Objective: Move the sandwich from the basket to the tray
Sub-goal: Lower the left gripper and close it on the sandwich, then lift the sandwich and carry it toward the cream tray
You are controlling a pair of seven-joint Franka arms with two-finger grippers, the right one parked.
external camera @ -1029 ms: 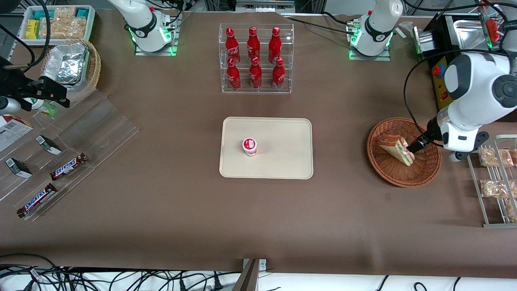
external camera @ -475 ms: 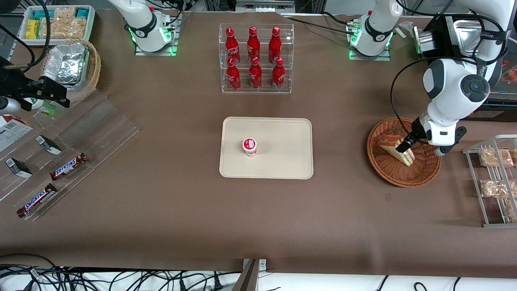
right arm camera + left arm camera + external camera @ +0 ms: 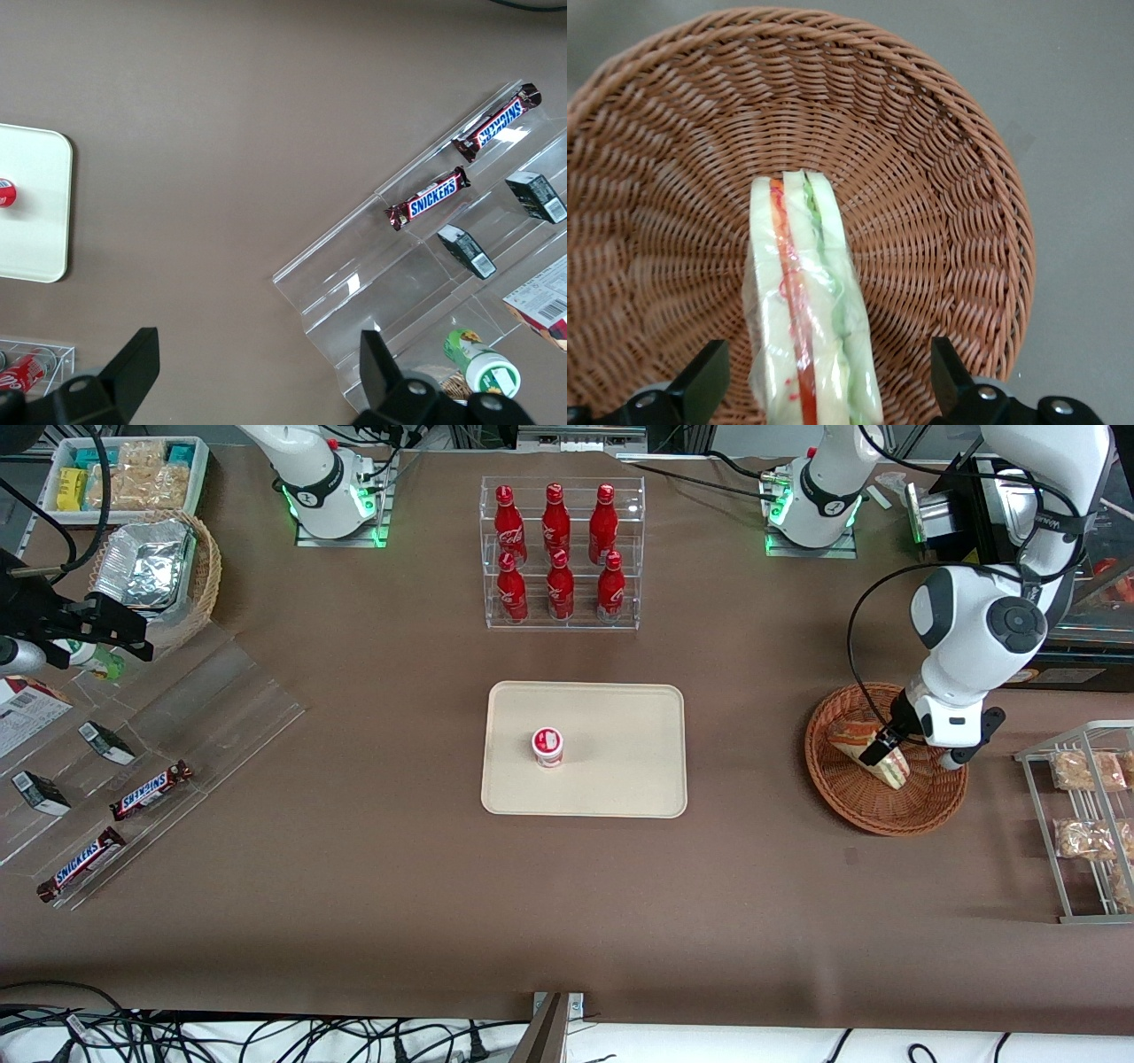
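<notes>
Snickers bars point(image 3: 151, 790) are read by their wrappers on the clear acrylic rack point(image 3: 177, 726) | Gripper point(image 3: 824, 390) is coming down above the basket point(image 3: 921, 815), fingers point(image 3: 700, 382) spread wide to either side of the sandwich point(image 3: 808, 310), not seen touching it | Sandwich is propped on edge in the basket | Tray point(image 3: 620, 779) is occupied by one red-lidded cup point(image 3: 547, 746)

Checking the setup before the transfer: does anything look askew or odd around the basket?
Nothing stands out. The sandwich stands on edge in the basket, the open end effector above it without contact.
</notes>
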